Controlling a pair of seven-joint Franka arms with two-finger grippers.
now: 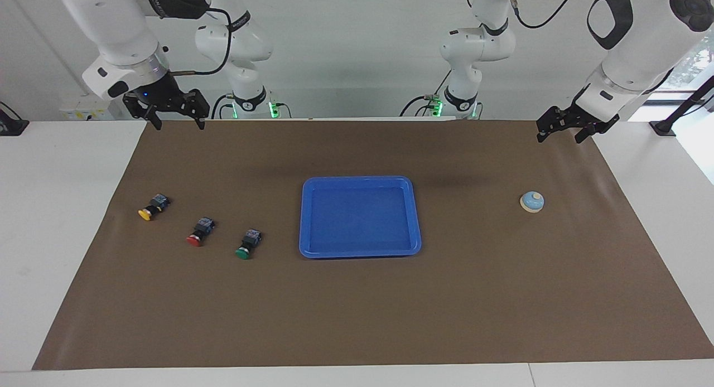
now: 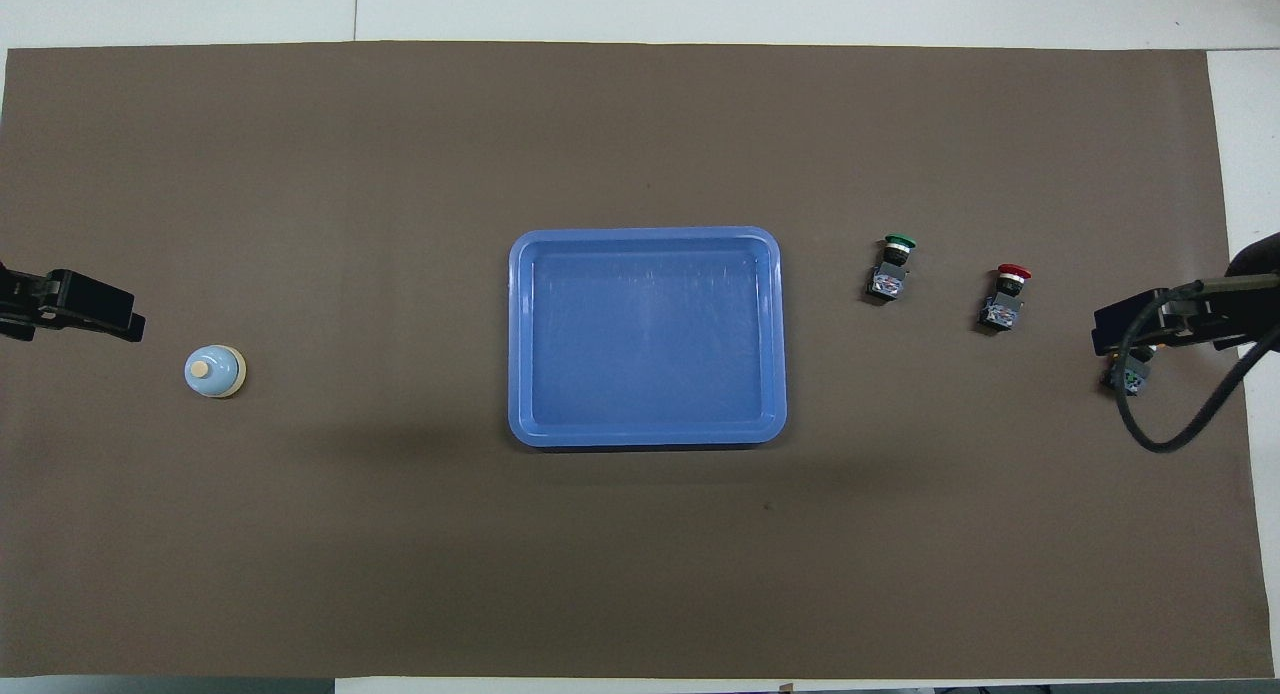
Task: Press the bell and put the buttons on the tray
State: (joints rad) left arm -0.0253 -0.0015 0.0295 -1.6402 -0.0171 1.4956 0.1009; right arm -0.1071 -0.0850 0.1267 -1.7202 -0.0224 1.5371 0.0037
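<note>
The blue tray (image 1: 360, 217) lies flat at the middle of the brown mat (image 1: 357, 309), its long axis running from one arm's end of the table to the other. The three buttons lie on their sides in a slanting row toward the right arm's end, none in the tray: the green button (image 1: 246, 245) closest to the tray, then the red button (image 1: 199, 232), then the yellow button (image 1: 152, 206), which is nearest to the robots. Each one's long axis runs roughly away from the robots, its coloured cap pointing to the mat's edge farthest from them and its black body toward them. The bell (image 1: 532, 202) stands upright toward the left arm's end, knob up, well apart from the tray. The right gripper (image 1: 177, 122) hangs in the air over the mat's corner by its base, fingers spread wide and holding nothing. The left gripper (image 1: 562, 132) hovers over its own corner, likewise open and empty, and this arm waits.
</note>
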